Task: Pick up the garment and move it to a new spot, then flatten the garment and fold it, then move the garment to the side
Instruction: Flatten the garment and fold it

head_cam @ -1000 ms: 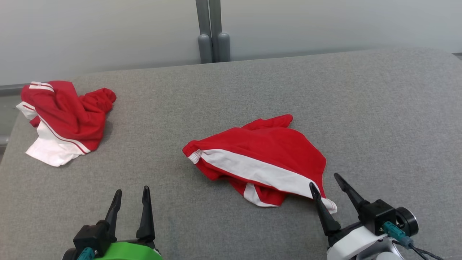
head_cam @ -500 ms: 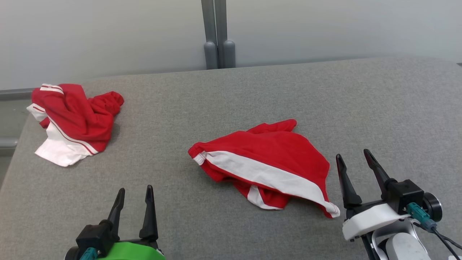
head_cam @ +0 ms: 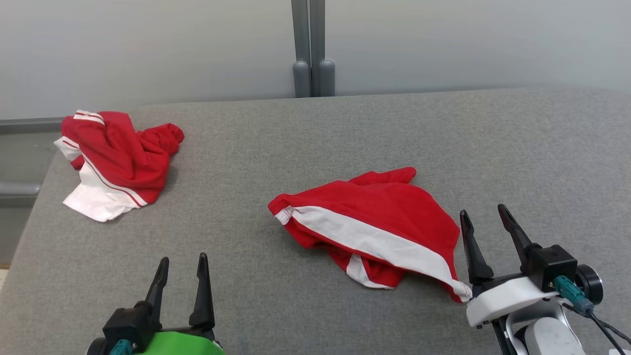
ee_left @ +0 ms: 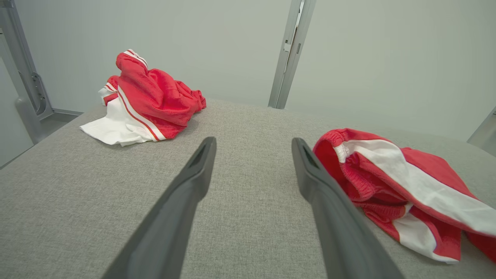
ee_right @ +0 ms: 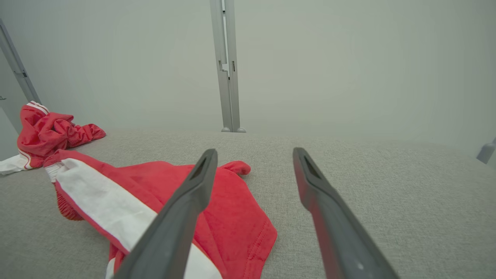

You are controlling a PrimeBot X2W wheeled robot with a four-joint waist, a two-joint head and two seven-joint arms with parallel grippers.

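Lying crumpled on grey surface, red/white garment, R gripper beside it, L gripper apart, both splayed, empty

Left end effector open above grey surface; garment right, second garment far left.

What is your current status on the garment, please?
Left pincer open, empty. Right pincer open, empty, beside the garment. It lies crumpled at centre, not yet flattened. Second red garment far left, out of the way.
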